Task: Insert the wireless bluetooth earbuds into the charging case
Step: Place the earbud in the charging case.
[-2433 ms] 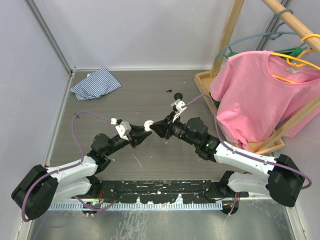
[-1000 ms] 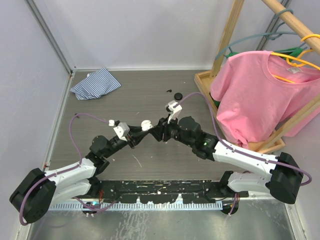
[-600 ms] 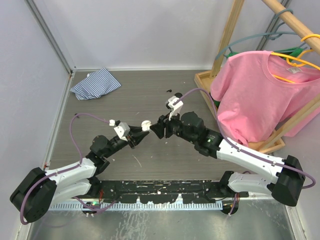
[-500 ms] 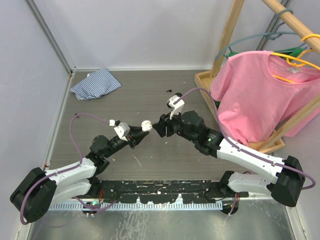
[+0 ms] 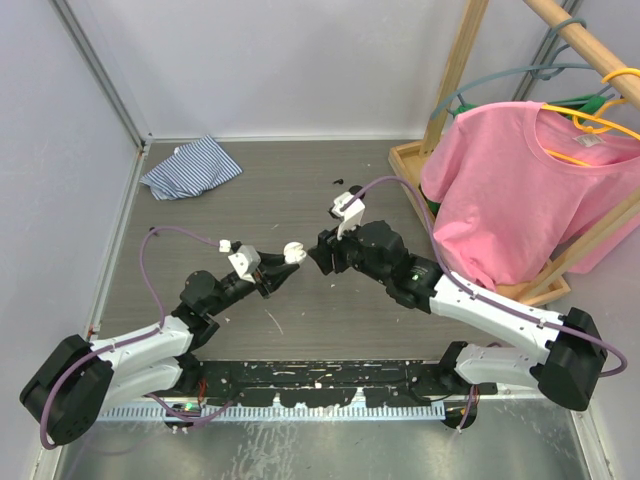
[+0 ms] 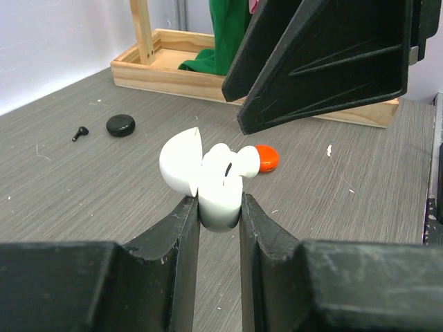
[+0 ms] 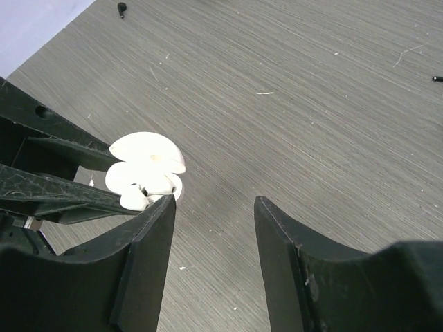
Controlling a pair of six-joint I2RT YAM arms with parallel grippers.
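Observation:
My left gripper (image 5: 281, 264) is shut on a white round charging case (image 5: 293, 251) and holds it above the table with the lid open. In the left wrist view the case (image 6: 220, 200) sits between my fingertips, its lid (image 6: 180, 162) is tipped to the left, and white earbuds (image 6: 235, 160) lie in its top. My right gripper (image 5: 318, 252) is open and empty, just right of the case. In the right wrist view the case (image 7: 147, 166) lies beside the left fingertip (image 7: 156, 221). A black earbud (image 6: 80, 131) lies on the table.
A black round case (image 5: 355, 191) lies farther back on the table. A red-orange round thing (image 6: 266, 158) lies behind the white case. A striped cloth (image 5: 190, 166) is at the back left. A wooden rack (image 5: 412, 160) with a pink shirt (image 5: 520, 190) stands at the right.
My right gripper closed in on the white case earlier and has since drawn back a little to the right, open. My left gripper still holds the case in nearly the same place.

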